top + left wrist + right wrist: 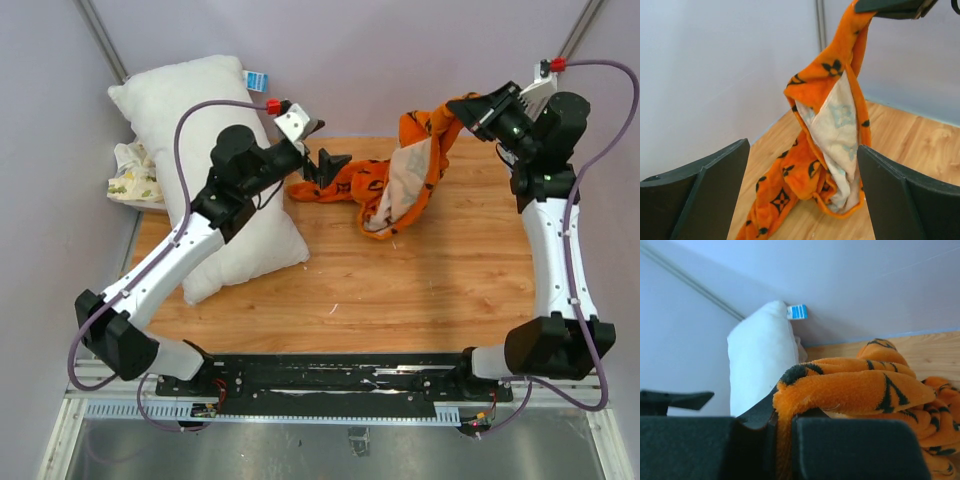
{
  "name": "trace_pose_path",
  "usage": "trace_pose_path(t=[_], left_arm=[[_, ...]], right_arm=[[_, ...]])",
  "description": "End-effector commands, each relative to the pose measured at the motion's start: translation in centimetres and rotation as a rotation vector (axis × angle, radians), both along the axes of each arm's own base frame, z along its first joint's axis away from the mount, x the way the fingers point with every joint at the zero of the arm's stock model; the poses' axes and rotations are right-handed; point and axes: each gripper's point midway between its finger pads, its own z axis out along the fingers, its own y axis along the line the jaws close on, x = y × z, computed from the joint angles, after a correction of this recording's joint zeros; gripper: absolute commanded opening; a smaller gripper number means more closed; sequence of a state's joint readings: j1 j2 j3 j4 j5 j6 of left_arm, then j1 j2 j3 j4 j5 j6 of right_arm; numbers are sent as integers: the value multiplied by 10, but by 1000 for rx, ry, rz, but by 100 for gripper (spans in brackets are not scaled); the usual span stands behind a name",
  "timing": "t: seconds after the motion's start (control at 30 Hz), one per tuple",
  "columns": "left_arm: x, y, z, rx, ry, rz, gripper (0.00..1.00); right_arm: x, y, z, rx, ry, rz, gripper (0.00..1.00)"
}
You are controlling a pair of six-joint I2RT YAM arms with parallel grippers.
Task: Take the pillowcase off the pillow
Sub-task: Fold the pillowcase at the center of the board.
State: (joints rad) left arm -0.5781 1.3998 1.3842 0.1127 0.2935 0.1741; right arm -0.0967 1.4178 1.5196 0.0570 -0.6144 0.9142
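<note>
Right gripper (pixel 463 108) pinches the pillowcase (pixel 400 190) up high at the table (pixel 430 290)'s far edge. Left gripper (pixel 335 163) is spread wide beside its trailing end. Pillow (pixel 190 110) overhangs the far-left edge, uncovered.

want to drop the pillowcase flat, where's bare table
Bare wood across the near half of the table, between the pillow and the right arm. Crowded at the back: the hanging pillowcase, left tool, right tool.
</note>
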Motion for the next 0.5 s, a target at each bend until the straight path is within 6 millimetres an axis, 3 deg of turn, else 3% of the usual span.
trace_pose_path(t=[0.0, 0.2, 0.3, 0.47], left_arm=[[11, -29, -34, -17, 125, -67, 94], [71, -45, -50, -99, 163, 11, 93], [98, -54, -47, -142, 190, -34, 93], [85, -92, -31, -118, 152, -381, 96]], right_arm=[[-19, 13, -43, -241, 0, 154, 3], [-51, 46, 2, -221, -220, 425, 1], [-69, 57, 18, -206, -299, 524, 1], [-92, 71, 35, -142, -391, 658, 1]])
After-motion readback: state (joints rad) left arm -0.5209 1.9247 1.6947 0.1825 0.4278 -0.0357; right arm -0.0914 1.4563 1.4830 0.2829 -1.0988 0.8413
